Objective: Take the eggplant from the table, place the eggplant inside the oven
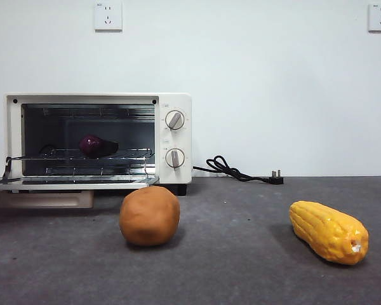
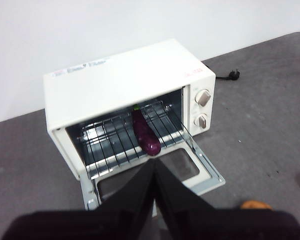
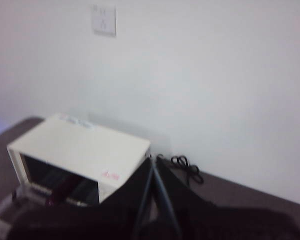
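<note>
The dark purple eggplant (image 1: 96, 146) lies on the wire rack inside the cream-white oven (image 1: 175, 101), whose door hangs open. From the left wrist view the eggplant (image 2: 146, 136) rests lengthwise on the rack of the oven (image 2: 125, 80), with my left gripper (image 2: 154, 165) shut and empty, raised above and in front of the open door. My right gripper (image 3: 153, 162) is shut and empty, held high and well away from the oven (image 3: 80, 145); a dim purple shape inside is the eggplant (image 3: 60, 192). No gripper appears in the front view.
On the dark grey table (image 1: 241, 267) a brown potato-like lump (image 1: 149, 215) sits in front of the oven, and a yellow corn cob (image 1: 328, 231) lies at the right. The oven's black cord and plug (image 1: 241, 171) trail along the back wall.
</note>
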Motion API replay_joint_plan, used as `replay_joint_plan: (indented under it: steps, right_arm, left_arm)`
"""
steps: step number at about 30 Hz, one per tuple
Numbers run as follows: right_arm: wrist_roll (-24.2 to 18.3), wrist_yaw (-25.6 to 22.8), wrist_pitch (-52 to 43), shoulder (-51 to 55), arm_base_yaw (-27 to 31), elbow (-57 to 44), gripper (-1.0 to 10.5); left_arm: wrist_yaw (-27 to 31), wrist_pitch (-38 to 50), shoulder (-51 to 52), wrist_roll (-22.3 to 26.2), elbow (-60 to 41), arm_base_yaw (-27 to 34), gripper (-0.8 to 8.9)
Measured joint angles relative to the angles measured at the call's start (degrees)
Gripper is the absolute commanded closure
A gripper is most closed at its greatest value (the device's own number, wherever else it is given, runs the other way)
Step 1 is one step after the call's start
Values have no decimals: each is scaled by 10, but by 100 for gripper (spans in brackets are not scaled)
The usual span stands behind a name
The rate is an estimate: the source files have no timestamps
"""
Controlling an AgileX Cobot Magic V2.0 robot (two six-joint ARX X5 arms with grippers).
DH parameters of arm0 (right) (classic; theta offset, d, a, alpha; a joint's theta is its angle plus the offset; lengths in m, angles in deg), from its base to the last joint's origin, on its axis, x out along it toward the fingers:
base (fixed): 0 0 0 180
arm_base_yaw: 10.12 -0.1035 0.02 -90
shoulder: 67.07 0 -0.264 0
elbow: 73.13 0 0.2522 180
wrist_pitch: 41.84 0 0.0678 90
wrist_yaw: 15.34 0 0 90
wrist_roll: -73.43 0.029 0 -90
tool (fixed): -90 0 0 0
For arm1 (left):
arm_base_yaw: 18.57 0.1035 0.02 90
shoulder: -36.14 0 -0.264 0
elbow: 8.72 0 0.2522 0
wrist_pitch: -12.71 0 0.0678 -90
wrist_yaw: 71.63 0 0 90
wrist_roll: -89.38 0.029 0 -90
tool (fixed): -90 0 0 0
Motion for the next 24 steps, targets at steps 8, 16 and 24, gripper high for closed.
replay_joint_plan:
  steps: [8, 16, 24]
  right_arm:
    - [-6, 129, 0, 4, 0, -138, 959]
    - [-30, 126, 0, 29, 0, -312, 959]
    - [-36, 124, 0, 93, 0, -361, 958]
  left_arm:
    - [0, 4, -52, 3, 0, 0, 819]
    - [0, 11, -45, 10, -1, 28, 819]
    - [-43, 26, -69, 12, -9, 90, 820]
